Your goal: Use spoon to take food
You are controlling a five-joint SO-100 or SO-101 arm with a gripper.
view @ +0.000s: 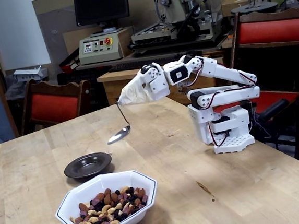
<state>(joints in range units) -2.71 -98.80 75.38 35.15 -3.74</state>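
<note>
The white arm's gripper [129, 94] is raised above the wooden table [206, 159], shut on nothing, with the spoon fixed to its off-white wrapped end. The spoon [119, 134] hangs below it on a thin bent dark handle, its shiny bowl in the air above and behind the dark plate [88, 165]. The spoon bowl looks empty. The food [109, 205], a mix of brown nuts, pale cashews and dark raisins, lies in a white octagonal bowl [145, 183] at the front of the table, well below and in front of the spoon.
The arm's white base [226, 126] stands on the table at the right. Red-backed chairs [52, 106] stand behind the table at left and right. A bench with machines and a monitor fills the background.
</note>
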